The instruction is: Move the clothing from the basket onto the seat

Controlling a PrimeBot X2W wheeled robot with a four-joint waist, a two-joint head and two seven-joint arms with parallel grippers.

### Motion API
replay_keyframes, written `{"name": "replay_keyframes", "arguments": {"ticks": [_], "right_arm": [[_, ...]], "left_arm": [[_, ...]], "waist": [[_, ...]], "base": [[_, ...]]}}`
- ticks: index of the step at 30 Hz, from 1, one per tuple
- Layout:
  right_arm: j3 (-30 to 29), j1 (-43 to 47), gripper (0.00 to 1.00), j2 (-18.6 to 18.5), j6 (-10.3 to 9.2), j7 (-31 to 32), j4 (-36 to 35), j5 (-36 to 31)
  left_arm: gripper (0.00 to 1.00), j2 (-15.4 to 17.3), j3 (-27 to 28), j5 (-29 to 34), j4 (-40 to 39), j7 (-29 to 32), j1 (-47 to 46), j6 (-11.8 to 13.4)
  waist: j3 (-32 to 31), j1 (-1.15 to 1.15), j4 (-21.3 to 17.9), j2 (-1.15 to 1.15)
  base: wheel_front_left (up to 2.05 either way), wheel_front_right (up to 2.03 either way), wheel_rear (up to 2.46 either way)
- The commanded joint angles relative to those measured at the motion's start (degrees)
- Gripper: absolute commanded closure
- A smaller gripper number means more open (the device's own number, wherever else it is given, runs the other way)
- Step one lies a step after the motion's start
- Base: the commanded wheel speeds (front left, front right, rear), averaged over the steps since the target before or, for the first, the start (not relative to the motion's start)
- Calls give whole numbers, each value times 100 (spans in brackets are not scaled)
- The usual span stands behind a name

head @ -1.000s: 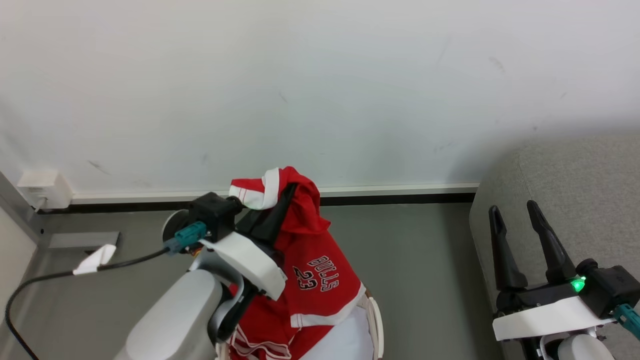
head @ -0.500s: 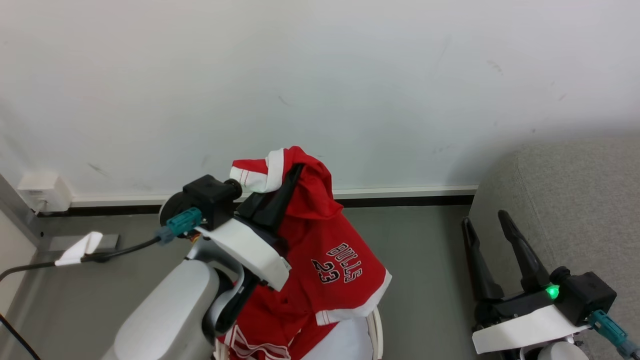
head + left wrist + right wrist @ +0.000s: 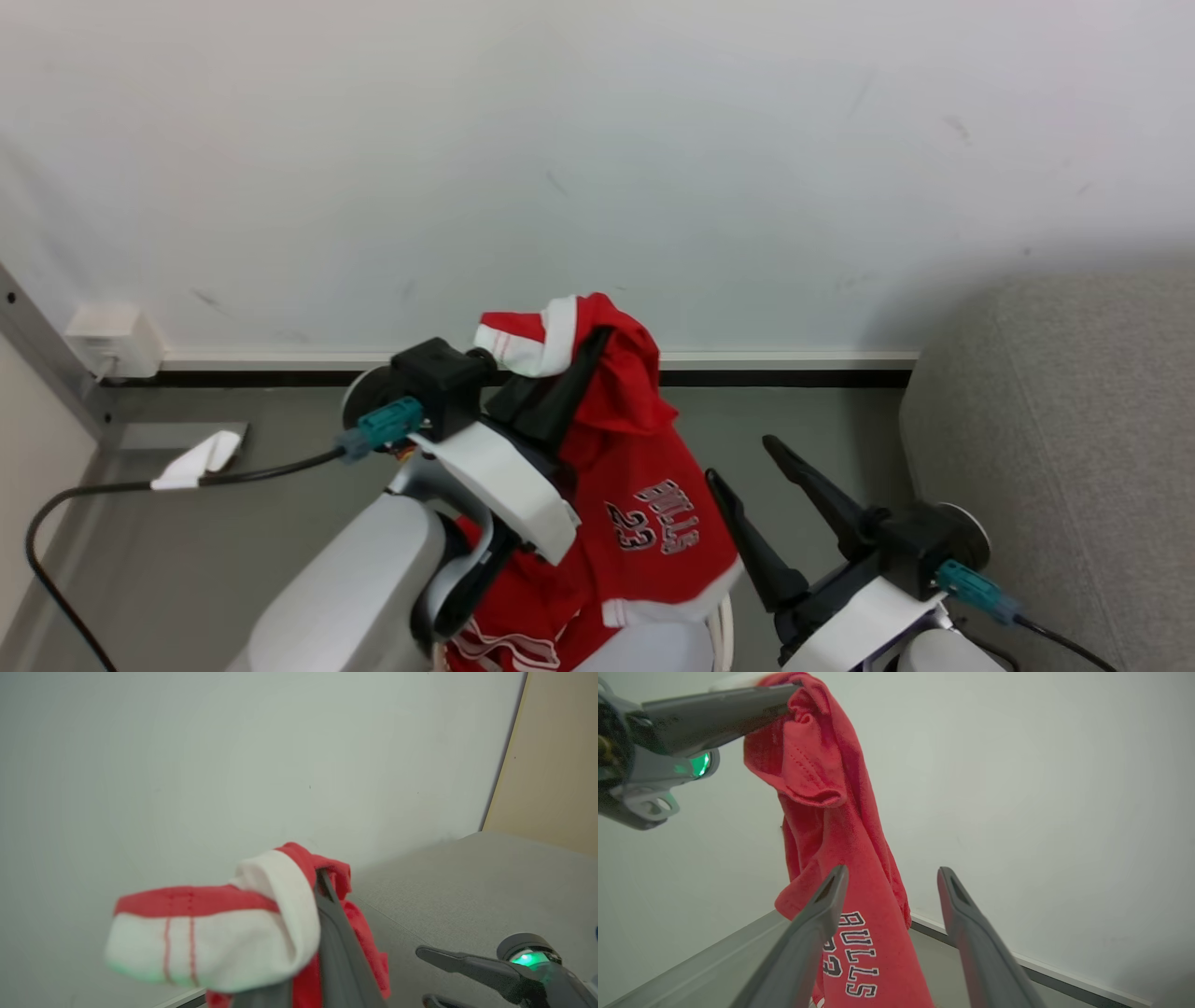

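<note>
Clothing was up in the air when I looked: the left claw (image 3: 597, 342) was clenched on a bunched fold of the red jersey (image 3: 644, 504), raised above the laundry basket (image 3: 724, 627) in front of the white wall (image 3: 653, 149). From the pinch, a white-trimmed edge with thin red stitching flopped over to one side, while the main body draped down, the black "BULLS 23" lettering facing the head view. Its white hem hung just at the basket's rim; I could not tell whether it touched. Lower in the basket lay a striped red piece (image 3: 495, 646), partly hidden behind the left forearm.

Right claw (image 3: 742, 459) stood released, its two dark fingers spread wide with nothing between them, just beside the jersey's hanging edge and between the jersey and the grey sofa seat (image 3: 1055, 448). Along its own fingers (image 3: 817, 919) I could see the cloth hanging close ahead, lettering showing past the one finger, and the left claw (image 3: 791, 690) gripping the gathered top.

The seat sat off to the robot's right, bare of any garment where I could see it. A black cable (image 3: 252, 476) trailed from the left wrist over the grey floor (image 3: 280, 439).
</note>
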Motion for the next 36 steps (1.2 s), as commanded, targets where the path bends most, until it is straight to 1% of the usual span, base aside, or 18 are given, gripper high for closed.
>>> {"name": "replay_keyframes", "arguments": {"ticks": [1, 6, 10, 18, 26, 27, 28, 29, 30, 31, 36], "right_arm": [[97, -103, 0, -21, -12, 3, 100, 47], [734, -480, 0, -46, -12, 3, 715, 324], [1032, -711, 0, -44, -12, 3, 1083, 566], [1286, -1022, 0, 23, -13, 3, 1765, 746], [1441, -1125, 0, 113, -12, 4, 2288, 1020], [1445, -1112, 24, 128, -12, 4, 2321, 1041], [1440, -1106, 51, 130, -12, 4, 2354, 1067], [1435, -1094, 62, 139, -12, 4, 2383, 1096], [1424, -1077, 92, 152, -12, 4, 2394, 1106], [1403, -1068, 100, 155, -12, 4, 2389, 1119], [1266, -982, 100, 124, -12, 3, 2246, 1098]], "left_arm": [[100, -32, -18, -68, 0, 12, -37, -23], [100, -146, -212, -32, -60, 50, -22, -86], [100, -251, -382, -16, -161, 113, 5, -139], [100, -455, -766, -35, -399, 281, 101, -241], [100, -541, -1007, -112, -563, 395, 157, -296], [100, -542, -1013, -107, -575, 402, 164, -294], [100, -534, -1016, -110, -581, 408, 170, -288], [100, -521, -1012, -110, -585, 413, 179, -276], [100, -501, -1005, -109, -584, 416, 186, -263], [100, -486, -997, -119, -583, 416, 191, -262], [100, -429, -980, -158, -567, 402, 251, -220]], "waist": [[-12, 0, 67, -1], [-49, 0, 290, -1], [-81, 0, 498, -1], [-183, 0, 909, -1], [-293, 0, 1257, -1], [-306, 0, 1293, -1], [-316, 0, 1327, -1], [-324, 0, 1351, -1], [-330, 0, 1364, -1], [-334, 0, 1375, -1], [-346, 0, 1385, -1]], "base": [[0, 0, 0], [0, 0, 0], [0, 0, 0], [0, 0, 0], [0, 0, 0], [0, 0, 0], [0, 0, 0], [0, 0, 0], [0, 0, 0], [0, 0, 0], [0, 0, 0]]}}
